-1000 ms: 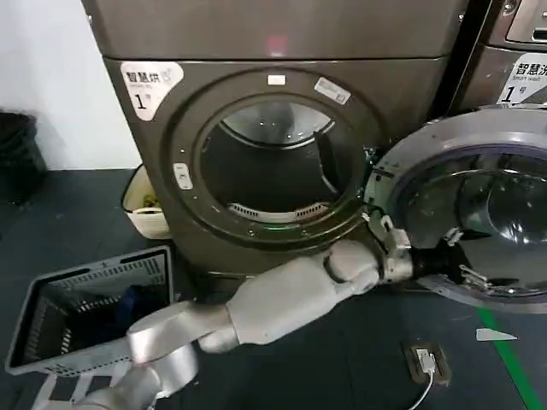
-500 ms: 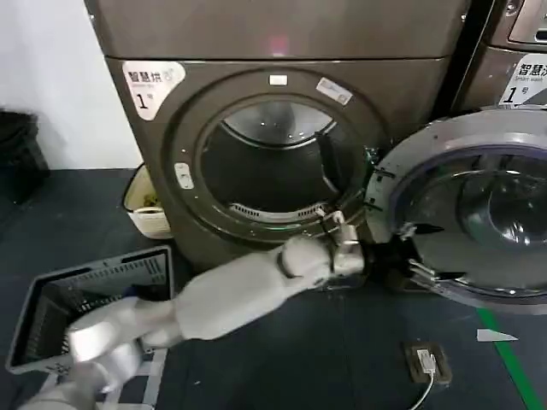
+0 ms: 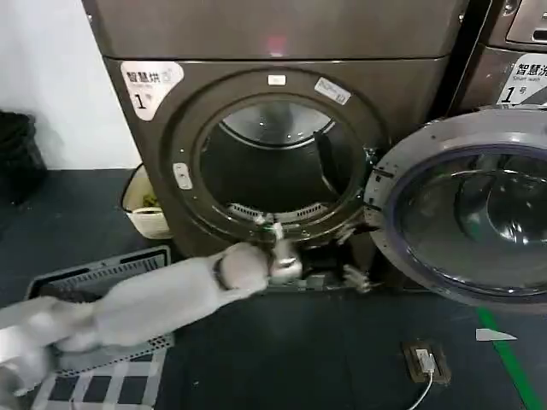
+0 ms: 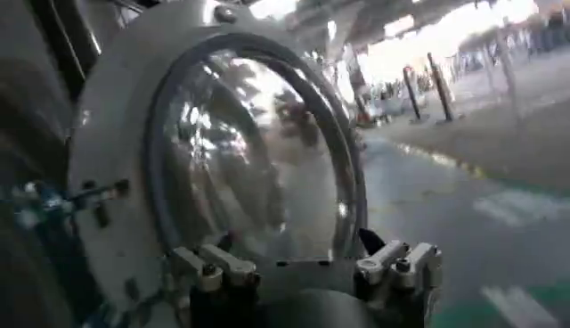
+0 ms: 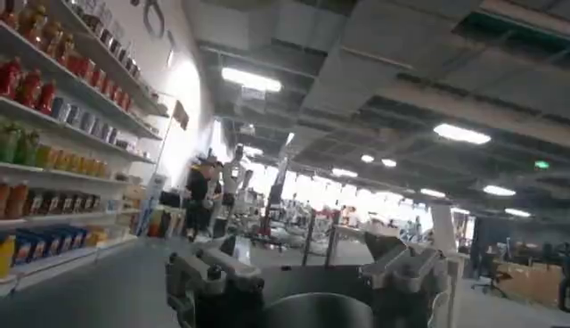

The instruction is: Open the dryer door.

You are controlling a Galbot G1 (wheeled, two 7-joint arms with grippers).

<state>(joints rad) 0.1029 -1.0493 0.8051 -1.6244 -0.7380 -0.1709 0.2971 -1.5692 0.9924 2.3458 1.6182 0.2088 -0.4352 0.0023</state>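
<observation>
A dryer door (image 3: 466,209) stands swung wide to the right of its machine, its grey inner face and dark glass bowl turned outward and the drum opening (image 3: 273,162) fully exposed, so the job of opening it looks done or all but done. The robot's left gripper (image 3: 338,275) sits low in front of the machine, just below the bottom of the opening and clear of the door's near edge; its fingers are spread and hold nothing, as the left wrist view confirms with the dryer door (image 4: 240,151) framed beyond the two empty fingertips (image 4: 214,267). The right gripper (image 5: 312,267) points away across a shop-like room with stocked shelves (image 5: 53,134), its fingers parted and empty. A grey laundry basket (image 3: 94,282) rests on the dark floor to the left, partly hidden by the left arm, and a small white bin (image 3: 145,209) stands against the machine's left side. The door reads as heavy and rigid, a thick metal ring around a glass bowl hung on a hinge at its near side; the glass would be slick and breakable, so any further push or pull is best taken on the outer rim, far from the hinge.
</observation>
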